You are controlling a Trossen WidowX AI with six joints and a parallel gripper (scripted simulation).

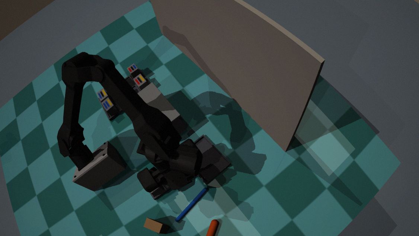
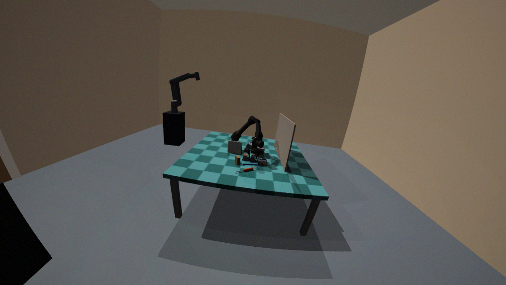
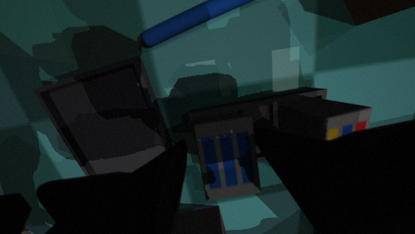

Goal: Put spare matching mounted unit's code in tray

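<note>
And here's the claw, spread and pointing down, fingers either side of a grey spare with three blue bars! It's pinching nothing, and that spare sits in a low dark rack. Just right of it in the wrist view, another spare shows yellow, blue and red. Whether the blue-barred one matches, I cannot tell; the mounted unit's code cannot be read here.

Up the black arm we go: a steep drop at the claw end, a long slanting link, a high bent elbow, then down on the left to a grey box.

The tray lies just right of the claw in the scene, partly in shadow. Near side: a blue rod, a wooden block to its left, and an orange-handled screwdriver nearest of all. Farther out, four colour-marked parts sit far left on the checkered table, while a tall panel stands upright on the right!
</note>
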